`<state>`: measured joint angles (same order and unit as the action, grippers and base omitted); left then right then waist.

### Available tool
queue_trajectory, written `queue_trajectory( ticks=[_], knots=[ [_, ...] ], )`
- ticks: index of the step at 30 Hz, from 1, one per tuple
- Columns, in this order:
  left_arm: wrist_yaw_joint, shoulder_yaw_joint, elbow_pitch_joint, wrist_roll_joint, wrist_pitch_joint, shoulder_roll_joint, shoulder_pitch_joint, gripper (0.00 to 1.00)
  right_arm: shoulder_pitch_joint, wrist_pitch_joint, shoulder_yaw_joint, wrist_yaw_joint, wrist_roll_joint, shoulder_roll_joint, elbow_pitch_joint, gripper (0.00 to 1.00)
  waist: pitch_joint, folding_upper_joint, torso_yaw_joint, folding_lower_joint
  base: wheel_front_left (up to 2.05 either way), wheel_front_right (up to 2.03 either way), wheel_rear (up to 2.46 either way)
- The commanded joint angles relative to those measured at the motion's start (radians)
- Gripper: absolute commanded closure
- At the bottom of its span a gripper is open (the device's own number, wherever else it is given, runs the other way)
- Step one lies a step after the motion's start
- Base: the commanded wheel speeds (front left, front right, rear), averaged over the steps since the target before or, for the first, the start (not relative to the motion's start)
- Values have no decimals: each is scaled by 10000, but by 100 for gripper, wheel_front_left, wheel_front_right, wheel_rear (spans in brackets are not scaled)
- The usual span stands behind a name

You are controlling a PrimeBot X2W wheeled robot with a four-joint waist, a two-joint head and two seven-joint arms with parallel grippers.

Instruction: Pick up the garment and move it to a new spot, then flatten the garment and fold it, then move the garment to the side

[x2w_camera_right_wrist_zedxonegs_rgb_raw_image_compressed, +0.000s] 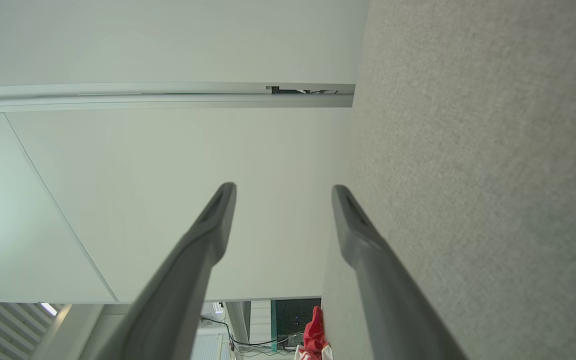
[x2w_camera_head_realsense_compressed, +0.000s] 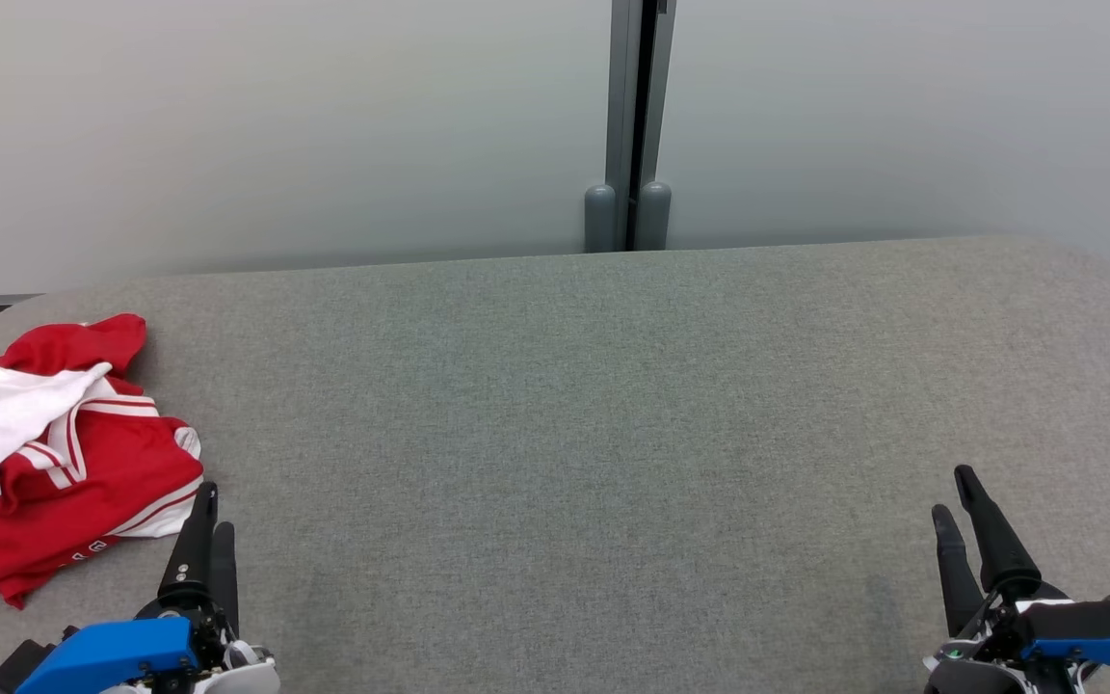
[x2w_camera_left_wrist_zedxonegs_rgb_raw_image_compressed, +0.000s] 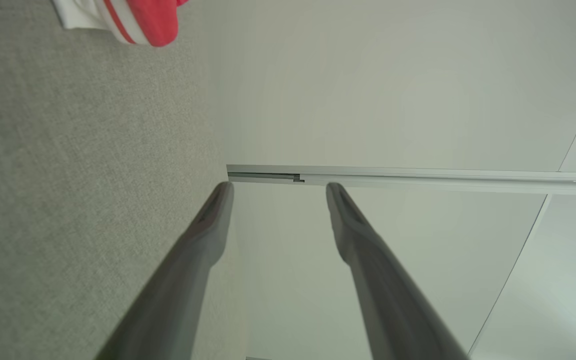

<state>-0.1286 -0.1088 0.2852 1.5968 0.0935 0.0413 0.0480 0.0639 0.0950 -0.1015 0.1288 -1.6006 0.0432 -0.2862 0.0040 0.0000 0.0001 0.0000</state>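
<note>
Nearest your head camera, lower left: left gripper (x2w_camera_head_realsense_compressed: pixel 216 508), blue housing. Its fingers (x2w_camera_head_realsense_compressed: pixel 191 549) point up the view and are turned edge-on, so there they look almost stacked. Check the left wrist view instead. It shows the two fingers (x2w_camera_left_wrist_zedxonegs_rgb_raw_image_compressed: pixel 208 235) standing well spread with nothing between them, one over the table and the other against the wall behind.

Far left of the table (x2w_camera_head_realsense_compressed: pixel 565 405): garment (x2w_camera_head_realsense_compressed: pixel 54 463), red with white stripes and a white panel. It lies crumpled in a heap near the table's left edge, its left part cut by the frame. Its lower right hem lies just beside the left gripper's upper fingertip. In the left wrist view you see a red-and-white fold (x2w_camera_left_wrist_zedxonegs_rgb_raw_image_compressed: pixel 140 22) in the top left corner, apart from both fingers. Neither gripper holds it.

Middle: grey fabric tabletop with rounded far corners. Behind it is a pale wall (x2w_camera_head_realsense_compressed: pixel 276 125) with a grey vertical post (x2w_camera_head_realsense_compressed: pixel 634 116). Two rounded grey caps (x2w_camera_head_realsense_compressed: pixel 627 217) sit at the post's foot, just past the far edge.

Lower right: right gripper (x2w_camera_head_realsense_compressed: pixel 952 492), blue housing, fingers (x2w_camera_head_realsense_compressed: pixel 998 540) tilted up and slightly left over the table, well apart from the garment. In the right wrist view you see its fingers (x2w_camera_right_wrist_zedxonegs_rgb_raw_image_compressed: pixel 198 250) spread wide, holding nothing. The table is at right, the wall at left, and a small bit of the garment (x2w_camera_right_wrist_zedxonegs_rgb_raw_image_compressed: pixel 314 330) shows at the bottom edge.
</note>
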Motion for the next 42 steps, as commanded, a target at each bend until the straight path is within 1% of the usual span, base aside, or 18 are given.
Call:
queue_trajectory(
  ticks=[1,5,8,16,21,30,31,37,42],
  knots=[
    [-9,53,-248,-157,-101,58,248,0,115,-111,47,3,105,39,205,0,3,0,1,0,0,0,0],
    [-10,87,-367,-562,-299,62,247,0,85,-310,103,4,370,41,275,0,12,0,1,0,0,0,0],
    [-11,72,-454,-967,-439,64,252,0,74,-450,160,5,825,44,370,0,18,0,0,0,0,0,0],
    [46,118,-743,-2491,-798,71,245,0,53,-808,334,7,1934,49,616,0,37,0,-6,0,0,0,0],
    [234,237,-984,-3428,-1005,75,229,0,39,-1017,452,9,2771,53,768,0,54,0,-2,0,0,0,0],
    [738,597,-1342,-5420,-1351,81,168,0,-7,-1364,577,11,4364,59,976,0,76,0,6,0,0,0,0],
    [738,597,-1342,-5420,-1351,81,168,0,-7,-1364,577,11,4364,59,976,0,76,0,6,0,0,0,0],
    [987,809,-1375,-6575,-1564,85,129,0,-40,-1575,711,13,5377,63,1040,0,81,0,15,0,0,0,0],
    [1098,933,-1301,-7436,-1731,88,121,0,-74,-1744,773,14,6172,67,1017,0,78,0,34,0,0,0,0]
  ],
)
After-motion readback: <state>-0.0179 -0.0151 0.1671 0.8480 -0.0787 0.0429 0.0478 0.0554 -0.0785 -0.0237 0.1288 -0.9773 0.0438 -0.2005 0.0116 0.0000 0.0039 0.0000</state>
